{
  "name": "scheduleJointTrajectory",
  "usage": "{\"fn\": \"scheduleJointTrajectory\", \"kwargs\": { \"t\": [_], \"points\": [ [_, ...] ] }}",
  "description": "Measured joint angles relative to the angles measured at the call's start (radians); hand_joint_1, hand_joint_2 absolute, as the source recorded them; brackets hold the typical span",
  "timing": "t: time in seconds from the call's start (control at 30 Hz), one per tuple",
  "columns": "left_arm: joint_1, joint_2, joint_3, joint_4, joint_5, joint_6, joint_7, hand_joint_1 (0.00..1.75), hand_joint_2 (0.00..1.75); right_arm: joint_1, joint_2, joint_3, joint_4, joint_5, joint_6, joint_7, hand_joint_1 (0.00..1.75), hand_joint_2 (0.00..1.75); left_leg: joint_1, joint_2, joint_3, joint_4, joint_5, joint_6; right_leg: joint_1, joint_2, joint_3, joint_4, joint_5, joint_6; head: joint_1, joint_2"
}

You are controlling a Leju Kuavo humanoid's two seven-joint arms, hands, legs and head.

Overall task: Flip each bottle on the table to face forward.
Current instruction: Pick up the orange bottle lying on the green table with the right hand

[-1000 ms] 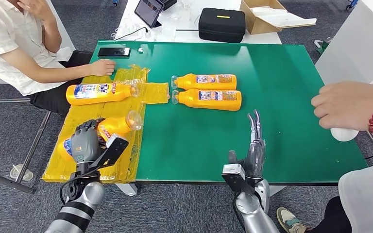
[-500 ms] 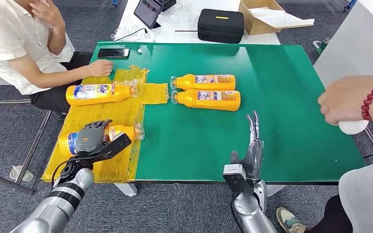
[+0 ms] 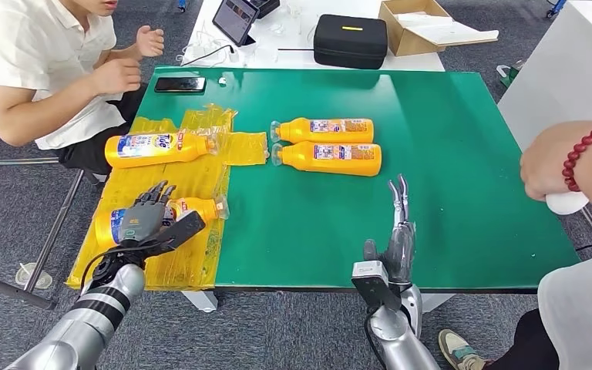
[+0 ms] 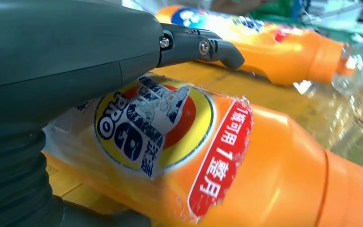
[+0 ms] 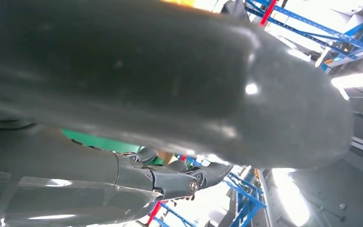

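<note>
Green table (image 3: 432, 139), from the head view, carries the near bottle (image 3: 193, 210) lengthwise left-to-right under the left hand (image 3: 142, 220), fingers spread over it, right hand (image 3: 399, 231) idle, open; the left wrist view shows its front label up.

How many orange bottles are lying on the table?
4. One lies under the left robot hand on the yellow plastic; one farther back on it; two side by side mid-table on the green mat.
</note>
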Motion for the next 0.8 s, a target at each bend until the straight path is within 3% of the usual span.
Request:
{"fn": "scheduleJointTrajectory", "kwargs": {
  "t": [0.23,0.8],
  "points": [
    [-0.032,0.049,0.0,0.0,0.058,-0.206,-0.099,0.0,1.75,-0.001,-0.006,0.022,0.003,-0.022,0.0,0.0,0.0,0.0,0.0,0.0,0.003,0.0,0.0,0.0,0.0,0.0,0.003,0.0,0.0,0.0,0.0,0.0],
    [-0.034,0.088,-0.009,-0.002,0.138,-0.281,-0.188,0.0,1.75,-0.016,-0.02,0.053,0.019,-0.034,0.0,0.0,0.0,0.0,0.0,0.0,0.006,0.0,0.0,0.0,0.0,0.0,0.005,0.0,0.0,0.0,0.0,0.0]
  ]
}}
